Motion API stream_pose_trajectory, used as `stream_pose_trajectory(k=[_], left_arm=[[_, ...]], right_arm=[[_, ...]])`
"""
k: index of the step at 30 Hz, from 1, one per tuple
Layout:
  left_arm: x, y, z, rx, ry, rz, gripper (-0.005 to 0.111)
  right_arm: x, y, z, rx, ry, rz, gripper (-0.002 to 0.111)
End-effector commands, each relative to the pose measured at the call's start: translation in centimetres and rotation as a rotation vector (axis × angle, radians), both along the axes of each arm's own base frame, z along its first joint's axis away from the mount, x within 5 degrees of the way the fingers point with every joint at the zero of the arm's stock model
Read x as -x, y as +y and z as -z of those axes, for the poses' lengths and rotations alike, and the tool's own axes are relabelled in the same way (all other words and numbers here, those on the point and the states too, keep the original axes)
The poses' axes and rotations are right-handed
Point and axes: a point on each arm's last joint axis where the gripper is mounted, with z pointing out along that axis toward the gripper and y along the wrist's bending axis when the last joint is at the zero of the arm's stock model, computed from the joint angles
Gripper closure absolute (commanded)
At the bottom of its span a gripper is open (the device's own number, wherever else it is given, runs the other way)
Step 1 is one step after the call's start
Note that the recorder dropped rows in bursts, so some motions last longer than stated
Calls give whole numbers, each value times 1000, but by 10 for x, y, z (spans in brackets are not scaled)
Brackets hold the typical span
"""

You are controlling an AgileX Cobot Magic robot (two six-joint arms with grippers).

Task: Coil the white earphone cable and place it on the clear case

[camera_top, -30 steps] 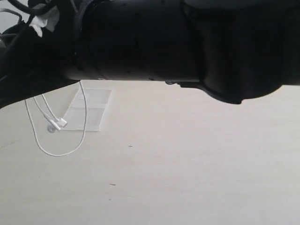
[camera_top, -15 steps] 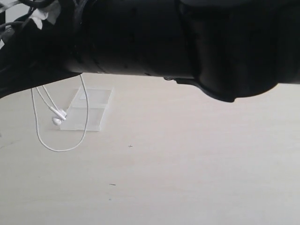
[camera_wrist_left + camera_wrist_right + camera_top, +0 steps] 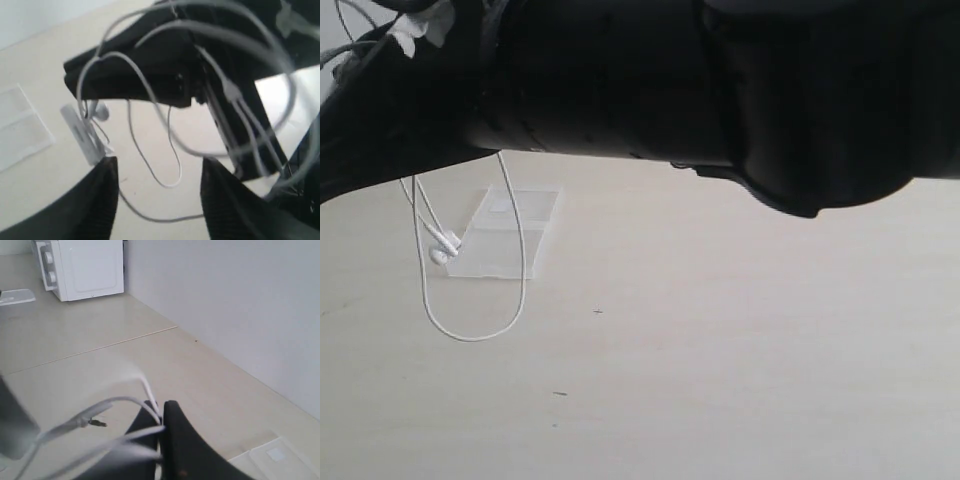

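Black arm (image 3: pixel 720 90) blocks the view; right claw (image 3: pixel 159 412) pinches white earphone cable (image 3: pixel 470 339); left claw (image 3: pixel 158 172) wide.

My outside camera sits low and looks across the surface (image 3: pixel 740 380). A black arm (image 3: pixel 720 90) hangs so close to the lens that it blocks the upper half of the view. Beneath it I get the clear case (image 3: pixel 495 245) and the earphone cable (image 3: pixel 444 246) at middle distance.

The left wrist camera looks down past the left tool (image 3: pixel 157 167) onto the surface, with cable strands close and blurred and the case just in frame.

The right wrist camera looks along the right tool (image 3: pixel 161 412), across the surface toward a wall (image 3: pixel 225 300) and a far-off white appliance (image 3: pixel 82 267).

All three views share the case and the cable.
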Motion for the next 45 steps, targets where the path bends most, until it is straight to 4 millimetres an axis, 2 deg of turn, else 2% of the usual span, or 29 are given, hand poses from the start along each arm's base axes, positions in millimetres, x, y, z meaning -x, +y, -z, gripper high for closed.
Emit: stream_pose_trajectory(k=[1, 7, 12, 16, 19, 22, 26, 27, 28, 30, 34, 36, 39, 40, 45], left_arm=[[11, 7, 5, -70, 74, -7, 74], [21, 20, 10, -103, 162, -120, 89], [25, 23, 7, -54, 157, -155, 105], [27, 24, 5, -31, 142, -170, 107], [22, 22, 8, -10, 109, -182, 107], [17, 21, 19, -22, 115, -191, 107], [13, 24, 39, -82, 146, -214, 107], [13, 24, 40, -87, 146, -216, 107], [12, 24, 40, -92, 144, -218, 107], [11, 27, 40, -108, 130, -243, 107], [8, 33, 40, -160, 96, -295, 107], [6, 36, 38, -159, 73, -337, 107], [3, 37, 36, -163, 36, -348, 107], [2, 37, 35, -154, 19, -348, 107], [2, 37, 34, -156, 14, -349, 107]], right_arm=[[2, -1, -7, -18, -7, -12, 108], [-3, -3, -7, -1, -36, -5, 108], [-25, -18, -7, -7, -19, 64, 108], [-50, -29, -2, 4, -10, 131, 108], [-67, -16, 6, 19, 2, 134, 108], [-85, 4, 13, 34, -13, 125, 108], [-114, 35, 30, 45, -26, 144, 108], [-128, 45, 38, 45, -33, 171, 108], [-134, 47, 41, 45, -33, 178, 108], [-162, 54, 56, 38, -18, 204, 108], [-204, 50, 82, -14, 75, 293, 108], [-215, 53, 96, -35, 130, 295, 108], [-221, 59, 112, -17, 140, 279, 108], [-225, 63, 125, -6, 156, 270, 108], [-232, 71, 158, 14, 204, 271, 108]])
